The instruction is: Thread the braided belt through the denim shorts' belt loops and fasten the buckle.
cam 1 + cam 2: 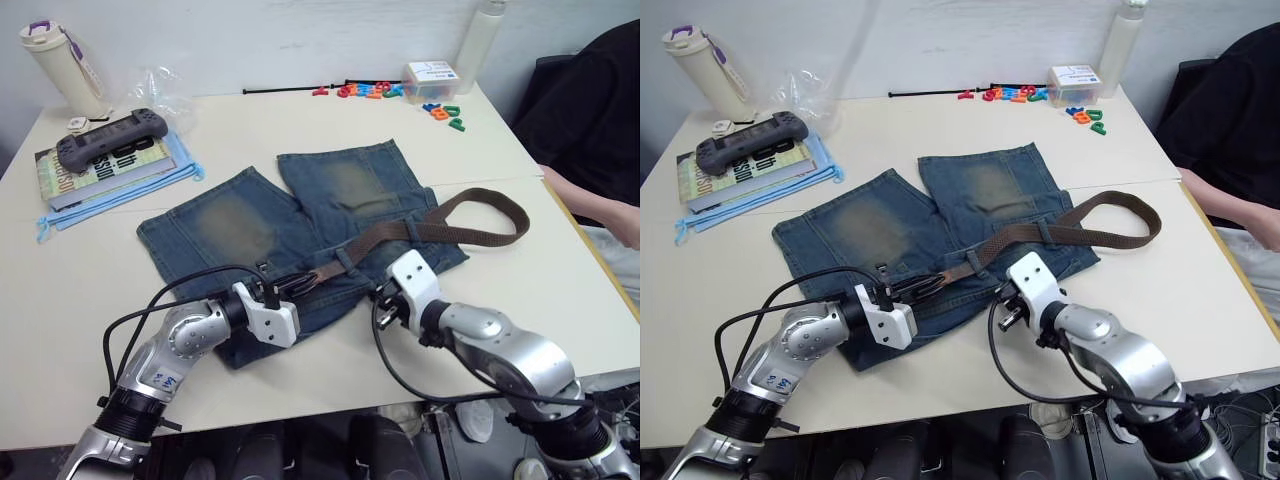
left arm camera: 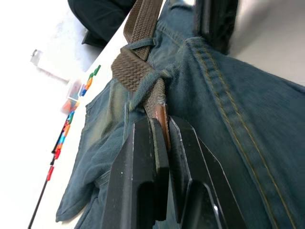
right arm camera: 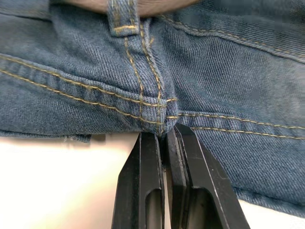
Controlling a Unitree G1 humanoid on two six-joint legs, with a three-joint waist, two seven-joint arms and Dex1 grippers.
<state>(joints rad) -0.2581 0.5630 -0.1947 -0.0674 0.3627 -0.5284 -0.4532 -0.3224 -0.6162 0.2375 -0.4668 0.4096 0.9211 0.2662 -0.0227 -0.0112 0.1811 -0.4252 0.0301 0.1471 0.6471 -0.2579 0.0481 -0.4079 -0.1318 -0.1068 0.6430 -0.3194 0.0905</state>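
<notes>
- Head views: denim shorts (image 1: 300,250) lie flat on the cream table (image 1: 300,120), waistband toward the robot, legs pointing away.
- Braided belt (image 1: 400,232) runs along the shorts' waistband, passes under at least one of the belt loops (image 1: 343,259) near the shorts' middle, then curls in a slack loop on the table off the shorts' right side.
- Left gripper (image 1: 300,283) rests at the shorts' waistband, left of that loop; right gripper (image 1: 378,296) rests at the waistband edge, right of it.
- Beyond the shorts' left leg: game controller (image 1: 120,135) on a book (image 1: 95,170), and a tumbler (image 1: 65,68). Beyond the right leg: coloured letter magnets (image 1: 385,92). A person's arm (image 1: 600,215) lies past the belt's slack loop.
- Left wrist view: fingers (image 2: 143,176) closed on the belt's leather-tipped end, just clear of a loop on the shorts; the belt bunches where it passes through.
- Right wrist view: fingers (image 3: 186,181) pinched shut on the shorts' waistband seam, below a loop with brown strap behind it.
- Progress, as judged: threading is early to mid; one or two loops appear taken, though the count is hard to confirm. The buckle cannot be made out, probably out at the far end of the slack; remaining loops and fastening are still to do.
</notes>
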